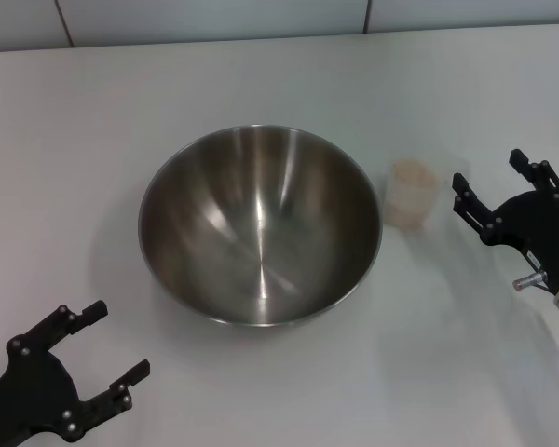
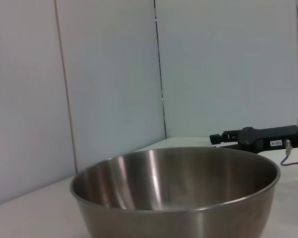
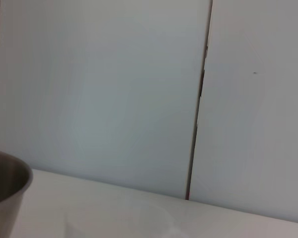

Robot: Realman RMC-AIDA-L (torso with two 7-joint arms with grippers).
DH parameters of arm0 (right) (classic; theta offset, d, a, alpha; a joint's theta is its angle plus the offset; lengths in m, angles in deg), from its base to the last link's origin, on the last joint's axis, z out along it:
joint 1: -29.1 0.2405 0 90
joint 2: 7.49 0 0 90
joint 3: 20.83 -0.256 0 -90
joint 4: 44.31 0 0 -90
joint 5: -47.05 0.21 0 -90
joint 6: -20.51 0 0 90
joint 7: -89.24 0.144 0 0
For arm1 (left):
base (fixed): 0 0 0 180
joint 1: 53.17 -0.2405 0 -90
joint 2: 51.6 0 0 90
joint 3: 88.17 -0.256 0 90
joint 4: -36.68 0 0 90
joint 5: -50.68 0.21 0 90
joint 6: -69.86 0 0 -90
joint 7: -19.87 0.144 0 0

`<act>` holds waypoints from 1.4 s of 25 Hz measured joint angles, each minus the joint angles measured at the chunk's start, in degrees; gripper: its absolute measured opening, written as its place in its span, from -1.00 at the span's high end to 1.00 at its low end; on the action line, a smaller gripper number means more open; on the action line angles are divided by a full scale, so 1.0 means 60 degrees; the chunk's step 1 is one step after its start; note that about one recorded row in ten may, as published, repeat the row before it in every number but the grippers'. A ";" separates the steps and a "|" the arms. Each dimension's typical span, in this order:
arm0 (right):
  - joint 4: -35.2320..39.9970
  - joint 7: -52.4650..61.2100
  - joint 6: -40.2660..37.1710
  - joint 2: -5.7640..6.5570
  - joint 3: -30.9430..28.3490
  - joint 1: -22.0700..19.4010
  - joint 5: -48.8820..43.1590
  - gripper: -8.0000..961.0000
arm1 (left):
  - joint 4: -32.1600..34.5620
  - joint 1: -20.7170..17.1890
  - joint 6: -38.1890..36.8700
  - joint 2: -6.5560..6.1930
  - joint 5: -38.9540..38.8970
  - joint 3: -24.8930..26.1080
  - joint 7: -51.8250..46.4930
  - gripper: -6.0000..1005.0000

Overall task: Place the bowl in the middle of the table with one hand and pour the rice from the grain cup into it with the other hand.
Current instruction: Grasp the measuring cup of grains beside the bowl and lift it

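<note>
The steel bowl (image 1: 259, 226) stands upright and empty in the middle of the white table (image 1: 261, 84). It also shows in the left wrist view (image 2: 179, 193) and at the edge of the right wrist view (image 3: 5, 191). The clear grain cup (image 1: 412, 193) stands upright just right of the bowl, with pale rice (image 1: 413, 174) inside. My right gripper (image 1: 489, 186) is open a little to the right of the cup, not touching it; it also shows in the left wrist view (image 2: 218, 139). My left gripper (image 1: 116, 343) is open near the table's front left, apart from the bowl.
A white panelled wall (image 1: 214, 19) runs behind the table's far edge. Bare tabletop lies behind the bowl and to its front right.
</note>
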 joint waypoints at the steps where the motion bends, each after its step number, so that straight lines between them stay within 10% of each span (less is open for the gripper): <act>1: 0.0000 0.0000 0.0034 -0.0001 -0.0003 0.0037 0.0000 -0.65 | -0.0005 0.0000 -0.0010 -0.0007 -0.0001 0.0000 0.0005 -0.58; 35: -0.0046 -0.0049 0.0461 -0.0016 -0.0135 0.0506 0.0087 -0.46 | -0.0107 -0.0074 -0.0079 -0.0031 -0.0001 -0.0015 0.0004 -0.58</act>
